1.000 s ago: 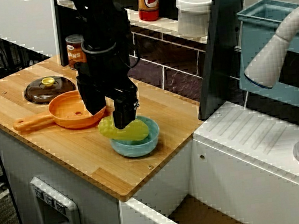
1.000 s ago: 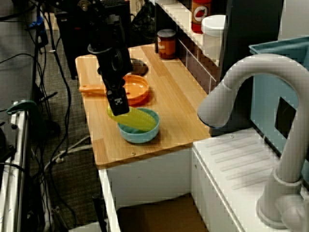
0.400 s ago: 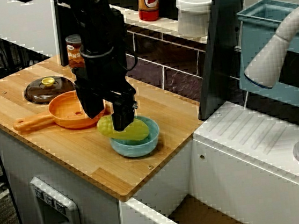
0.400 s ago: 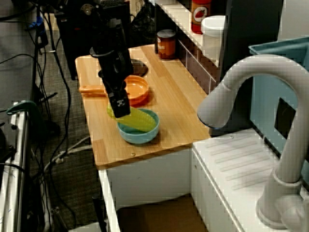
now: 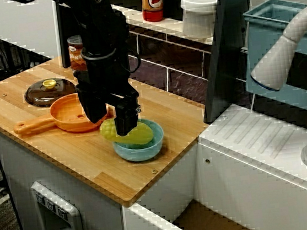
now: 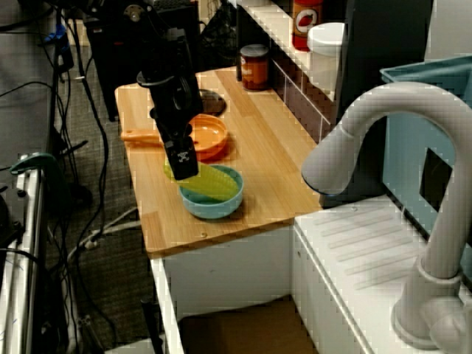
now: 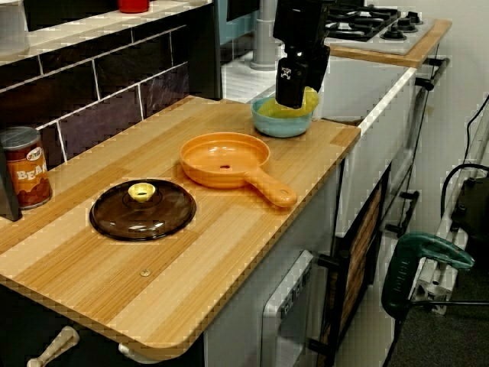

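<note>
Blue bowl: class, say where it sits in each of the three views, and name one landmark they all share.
View facing the shelf: blue bowl at centre, near the counter's front edge.
View past the tap: bowl left of centre.
View along the counter: bowl upper middle, at the far end.
Shared landmark: orange pan beside it.

Three raised views from different sides share the counter (image 5: 63, 153).
</note>
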Motion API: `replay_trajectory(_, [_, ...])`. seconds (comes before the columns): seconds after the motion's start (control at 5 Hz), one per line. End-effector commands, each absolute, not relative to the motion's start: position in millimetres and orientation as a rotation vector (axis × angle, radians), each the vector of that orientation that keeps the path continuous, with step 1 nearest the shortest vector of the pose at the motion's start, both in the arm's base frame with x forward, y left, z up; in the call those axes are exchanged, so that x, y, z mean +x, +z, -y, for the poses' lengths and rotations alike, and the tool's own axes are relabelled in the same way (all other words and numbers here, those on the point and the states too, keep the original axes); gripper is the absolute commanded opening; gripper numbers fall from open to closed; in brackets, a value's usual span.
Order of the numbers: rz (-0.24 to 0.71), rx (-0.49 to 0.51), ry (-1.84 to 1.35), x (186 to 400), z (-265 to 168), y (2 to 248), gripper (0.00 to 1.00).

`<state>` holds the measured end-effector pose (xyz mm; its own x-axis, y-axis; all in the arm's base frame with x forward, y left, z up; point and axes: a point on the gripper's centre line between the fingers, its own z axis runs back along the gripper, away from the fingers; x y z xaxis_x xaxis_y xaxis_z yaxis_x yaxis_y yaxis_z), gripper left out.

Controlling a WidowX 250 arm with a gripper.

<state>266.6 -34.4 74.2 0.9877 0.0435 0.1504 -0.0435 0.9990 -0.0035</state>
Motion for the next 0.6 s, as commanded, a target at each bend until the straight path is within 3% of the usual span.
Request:
replay_trajectory(0.0, [0.17,0.001,0.05,264.4,30.3,80.2,1.0])
replay_trajectory(0.4, [0.161,0.002,0.047,262.2,32.9,72.7,1.0])
